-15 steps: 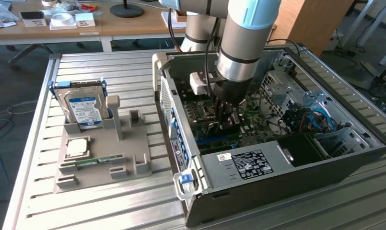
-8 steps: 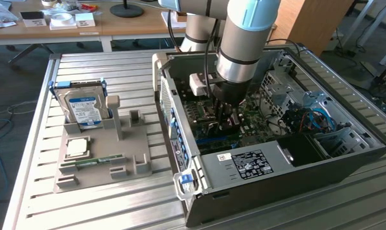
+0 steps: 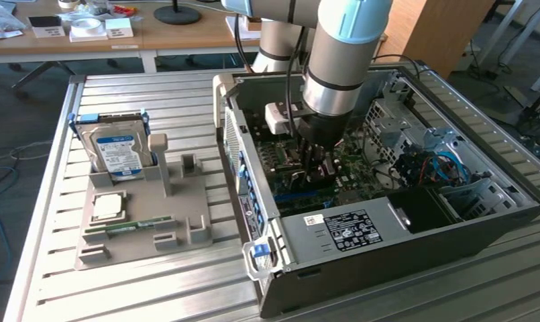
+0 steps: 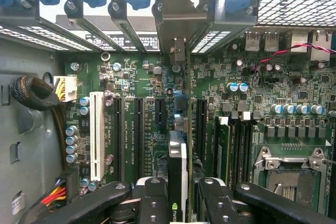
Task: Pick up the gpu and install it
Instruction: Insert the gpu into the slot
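My gripper [image 3: 318,169] reaches down into the open computer case [image 3: 386,235], over the green motherboard [image 3: 341,184]. In the wrist view the gripper [image 4: 177,199] is shut on the gpu [image 4: 177,153], a thin card seen edge-on with a logo on its edge. One black finger [image 4: 152,203] presses on each side of it. The card's metal bracket [image 4: 176,22] stands among the blue-clipped rear slot covers. The gpu runs along a black expansion slot [image 4: 200,129] on the motherboard [image 4: 136,77]. Whether it is seated I cannot tell.
A white slot [image 4: 96,135], a cable bundle [image 4: 37,95] and the processor socket [image 4: 289,177] flank the card. Outside the case, a grey holder [image 3: 135,221] carries a hard drive [image 3: 117,151], a processor [image 3: 106,206] and a green memory stick [image 3: 127,227]. Blue cables [image 3: 444,168] lie inside the case.
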